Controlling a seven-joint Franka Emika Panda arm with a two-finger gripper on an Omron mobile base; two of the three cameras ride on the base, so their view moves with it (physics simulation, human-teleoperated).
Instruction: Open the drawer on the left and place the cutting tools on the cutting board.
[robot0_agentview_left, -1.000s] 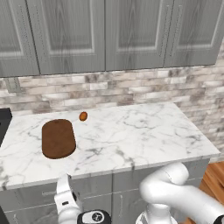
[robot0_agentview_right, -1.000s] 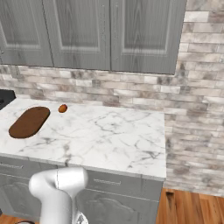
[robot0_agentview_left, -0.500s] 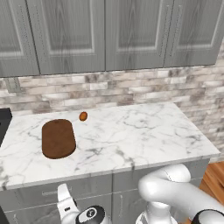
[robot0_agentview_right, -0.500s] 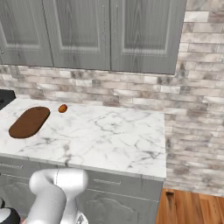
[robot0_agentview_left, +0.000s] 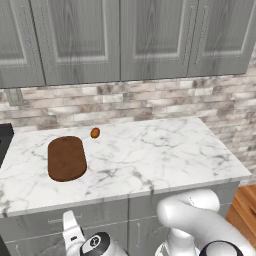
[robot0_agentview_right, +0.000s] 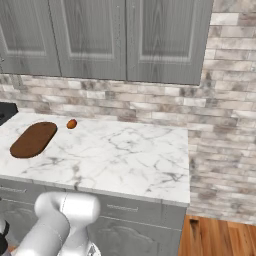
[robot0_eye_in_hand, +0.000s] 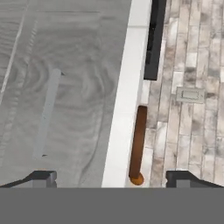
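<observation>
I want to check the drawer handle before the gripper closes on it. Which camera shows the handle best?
The hand view: the drawer's silver bar handle runs large and unobstructed across the grey drawer front, ahead of the open gripper. In the left base view the handle is a thin line; in the right base view it is small.

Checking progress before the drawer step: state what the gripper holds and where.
Nothing is held. The gripper is open, facing the closed drawer.

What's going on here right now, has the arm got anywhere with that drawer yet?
Not yet. The arm is down low in front of the counter, its tool open and empty, facing the drawer and its silver bar handle. The drawer is closed, so no cutting tools can be seen. On the countertop the cutting board lies bare, a small orange-brown object beside it.
</observation>
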